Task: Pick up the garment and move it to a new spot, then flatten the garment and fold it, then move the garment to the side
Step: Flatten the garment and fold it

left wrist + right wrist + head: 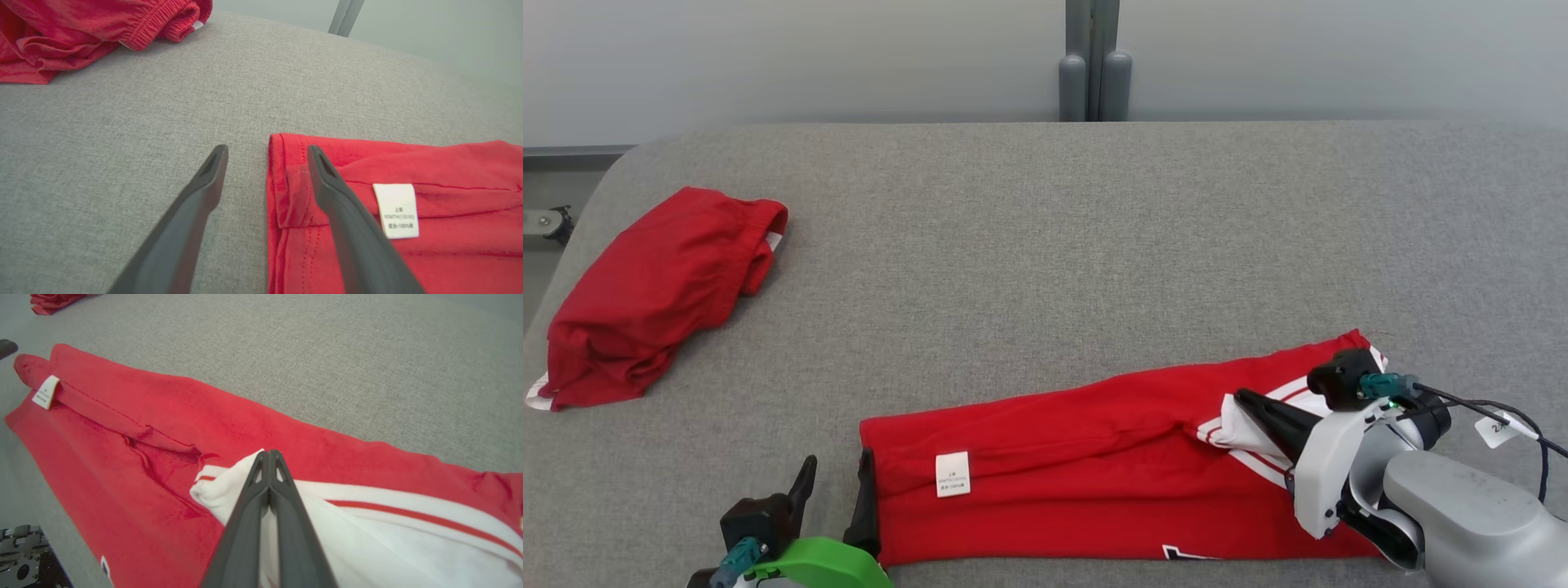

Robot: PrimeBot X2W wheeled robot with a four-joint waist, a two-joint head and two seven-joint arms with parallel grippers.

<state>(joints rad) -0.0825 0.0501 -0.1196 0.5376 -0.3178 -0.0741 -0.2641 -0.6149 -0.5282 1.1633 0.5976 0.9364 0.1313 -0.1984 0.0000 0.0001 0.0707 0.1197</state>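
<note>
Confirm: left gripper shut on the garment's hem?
No, the left gripper is open, its jaws apart either side of the red garment edge.

Test lab, grey fabric table (1045, 204), bare wall (768, 57)

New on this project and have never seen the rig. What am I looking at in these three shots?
It is a wheeled robot with two arms, each ending in two long dark fingers. The wide shot comes from a camera on its head, looking down at a grey cloth-covered table. The other two come from cameras on its wrists, each looking along that arm's own fingers.

Two things lie on the table. Near the robot is a long red garment with a white label. At the far left is a bunched red garment.

The left fingers stand open astride the long garment's end, one over cloth and one over bare table. The right fingers are shut at its white striped part. I cannot tell whether they pinch cloth.
</note>
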